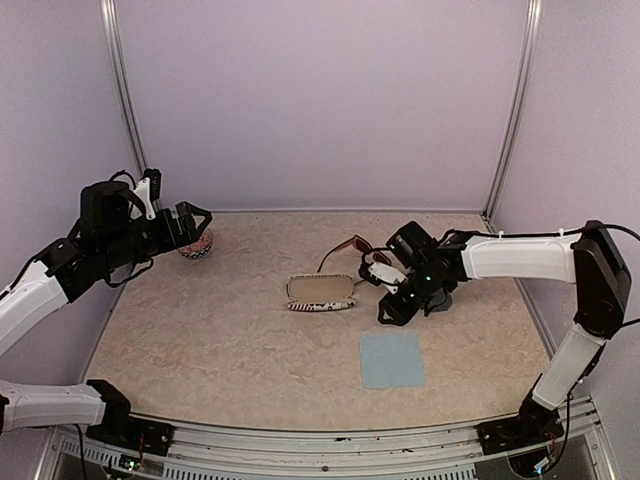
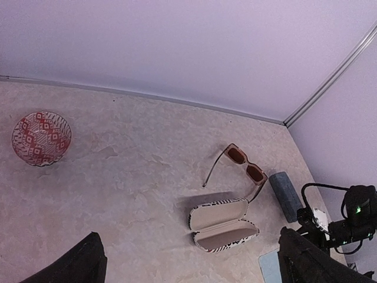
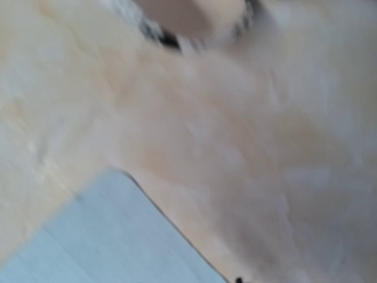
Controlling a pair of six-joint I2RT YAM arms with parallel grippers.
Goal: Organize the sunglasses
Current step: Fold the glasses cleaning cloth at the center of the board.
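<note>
LEFT: white-shelled left arm [image 1: 30,295] with black joint housings, black angular left gripper [image 1: 200,226], thin black cable [image 1: 122,176] looped above wrist | RIGHT: matching white-and-black right arm [image 1: 515,255], small green indicator light [image 1: 428,268], second black cable [image 1: 620,228] along elbow

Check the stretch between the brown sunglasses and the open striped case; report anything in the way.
Nothing visible stands in the way: only bare tabletop separates the sunglasses from the open striped case. The blue-grey case lies off to one side, clear of that stretch.
</note>
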